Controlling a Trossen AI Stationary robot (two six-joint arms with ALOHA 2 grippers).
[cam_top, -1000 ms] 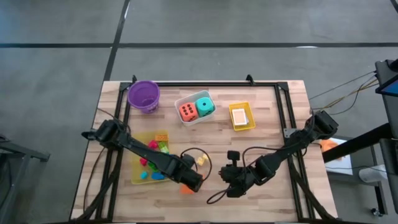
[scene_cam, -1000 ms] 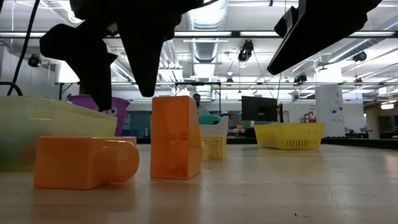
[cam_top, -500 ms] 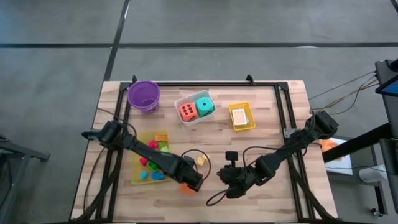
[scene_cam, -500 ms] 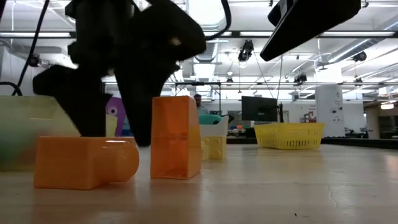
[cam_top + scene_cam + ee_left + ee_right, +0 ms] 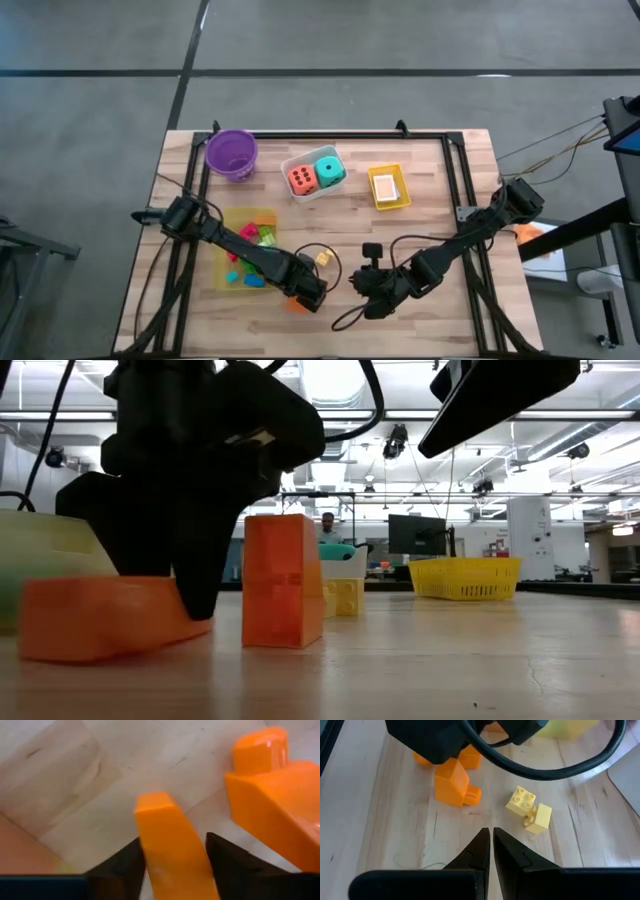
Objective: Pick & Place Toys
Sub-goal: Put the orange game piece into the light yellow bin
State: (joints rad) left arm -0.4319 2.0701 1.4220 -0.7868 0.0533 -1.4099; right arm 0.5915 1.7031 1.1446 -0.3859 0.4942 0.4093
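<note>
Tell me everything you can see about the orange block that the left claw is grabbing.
The orange block is a long piece of glossy, slightly see-through plastic, lying near the table's front edge. The left claw has come down over it with one dark finger on each side, still closing on its sides. In the low view it looks tipped, one end slightly off the wood. A second, upright orange block stands just beside it; whether they touch is unclear.

orange blocks (image 5: 283,580): one upright, one tilted (lifted end) | yellow blocks (image 5: 529,809): flat on table | dice (image 5: 314,173): in white tray
</note>
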